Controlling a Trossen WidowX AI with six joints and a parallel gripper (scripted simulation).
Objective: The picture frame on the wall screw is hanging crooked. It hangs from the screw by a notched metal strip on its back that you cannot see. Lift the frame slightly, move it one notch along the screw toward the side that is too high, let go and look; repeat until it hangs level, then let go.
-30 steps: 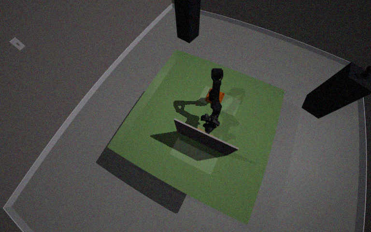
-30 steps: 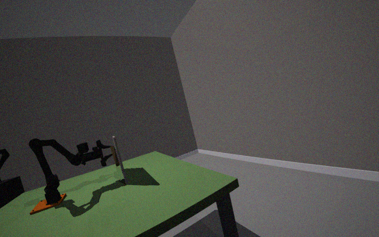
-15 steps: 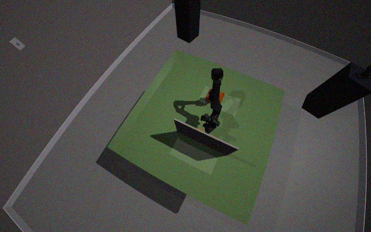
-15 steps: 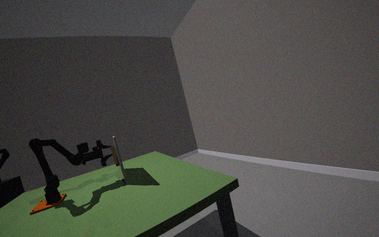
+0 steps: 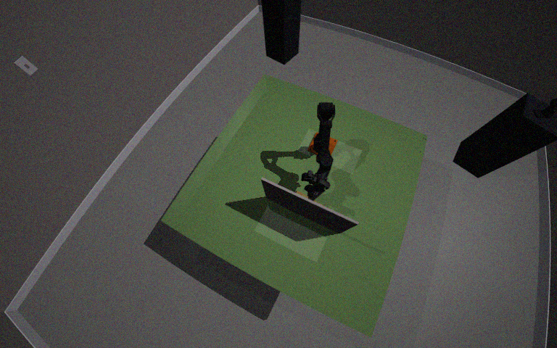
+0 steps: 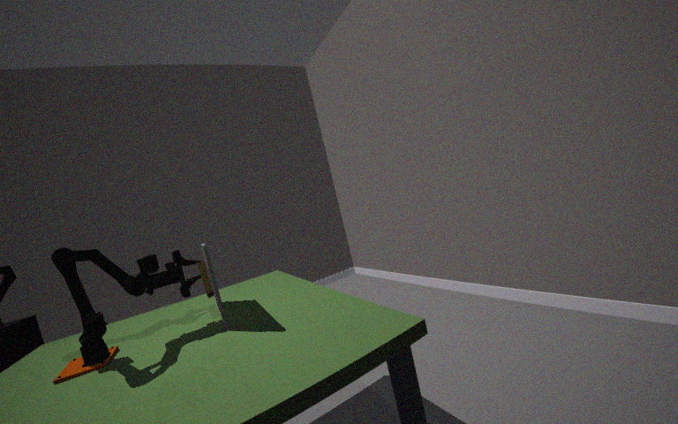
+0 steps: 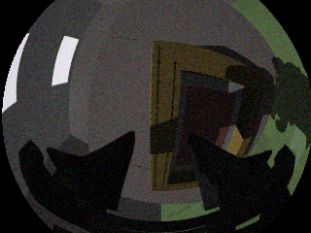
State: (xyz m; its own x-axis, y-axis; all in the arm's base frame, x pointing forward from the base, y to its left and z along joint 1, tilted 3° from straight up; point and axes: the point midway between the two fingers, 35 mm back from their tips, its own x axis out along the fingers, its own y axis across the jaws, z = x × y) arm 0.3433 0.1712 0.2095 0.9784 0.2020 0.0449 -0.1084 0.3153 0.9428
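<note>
A small grey wall panel (image 5: 328, 219) (image 6: 215, 294) (image 7: 111, 91) stands upright on the green table (image 5: 349, 287) (image 6: 299, 350). The picture frame (image 7: 163, 91) (image 6: 202, 279) has a yellow-brown border and a dark picture, and it hangs on the panel's arm-facing side. In the top view only a sliver of the frame (image 5: 301, 193) shows above the panel. My gripper (image 5: 312, 191) (image 6: 193, 276) (image 7: 162, 136) is open, level with the frame, with its fingertips close to it. In the wrist view one long frame edge lies between the two dark fingers, apart from them. The screw and the notched strip are hidden.
The arm's orange base plate (image 5: 333, 143) (image 6: 74, 369) sits behind the panel. Two dark posts (image 5: 281, 28) (image 5: 505, 139) stand beyond the table. The table's edge (image 6: 350, 372) drops off in front of the panel.
</note>
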